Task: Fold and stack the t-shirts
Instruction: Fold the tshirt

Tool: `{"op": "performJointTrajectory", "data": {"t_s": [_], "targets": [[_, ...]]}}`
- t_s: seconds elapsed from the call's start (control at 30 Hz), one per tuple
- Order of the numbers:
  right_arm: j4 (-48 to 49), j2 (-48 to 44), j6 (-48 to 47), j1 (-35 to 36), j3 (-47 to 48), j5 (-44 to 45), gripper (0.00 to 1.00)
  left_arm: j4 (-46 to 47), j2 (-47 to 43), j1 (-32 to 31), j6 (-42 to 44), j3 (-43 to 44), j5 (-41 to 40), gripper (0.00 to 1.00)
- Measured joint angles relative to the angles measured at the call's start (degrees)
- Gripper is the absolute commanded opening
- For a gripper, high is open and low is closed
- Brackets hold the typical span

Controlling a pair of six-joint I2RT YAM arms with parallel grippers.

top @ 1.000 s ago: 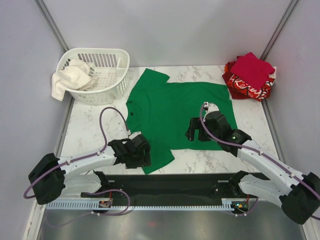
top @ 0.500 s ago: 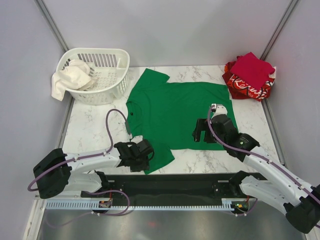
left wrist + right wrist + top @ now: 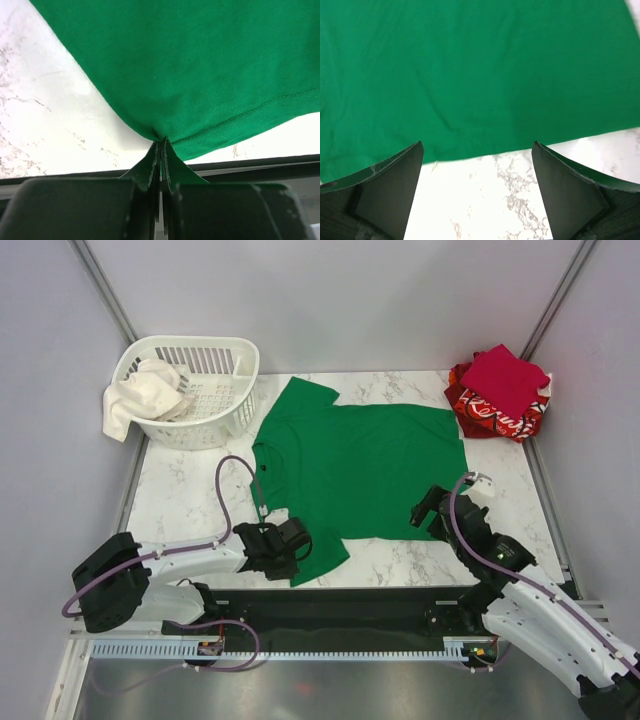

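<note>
Judged partway. At the far right corner of the counter (image 3: 180, 505), crimson shirt (image 3: 503, 378) lying on red shirt (image 3: 490, 418). Green shirt (image 3: 355, 475) spread flat mid-counter, not yet folded or stacked. Left end effector (image 3: 161, 150) pinched tight on the green shirt's near left corner. Right end effector (image 3: 477, 167) spread wide over the near hem, gripping nothing.

The green t-shirt (image 3: 360, 465) is showing as soft, matt knitted cloth with a neatly stitched hem. The counter (image 3: 170, 500) is looking like smooth white marble with grey veins and a faint sheen. The right claw (image 3: 477, 145) is showing matt black, slightly scuffed fingers (image 3: 390, 185), and the slatted basket (image 3: 210, 425) is looking like smooth white plastic.
</note>
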Motion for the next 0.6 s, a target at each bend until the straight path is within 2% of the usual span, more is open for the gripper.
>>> {"op": "performJointTrajectory", "data": {"t_s": [0.1, 0.27, 0.47, 0.6], "targets": [[-0.94, 0.81, 3.06, -2.75, -0.15, 3.67, 0.98, 1.84, -2.05, 0.57, -0.02, -1.70, -1.11, 0.02], [-0.24, 5.55, 5.03, -18.05, -2.54, 2.34, 0.97, 4.52, -5.81, 2.71, -0.02, -4.83, -2.56, 0.02], [3.80, 14.32, 1.66, -44.39, -7.32, -10.95, 0.97, 6.71, -8.04, 2.99, 0.00, -6.82, -3.67, 0.02], [7.32, 18.49, -1.66, -51.47, -6.62, -16.48, 0.94, 8.41, -10.38, 3.02, 0.04, -8.76, -3.98, 0.02]]}}
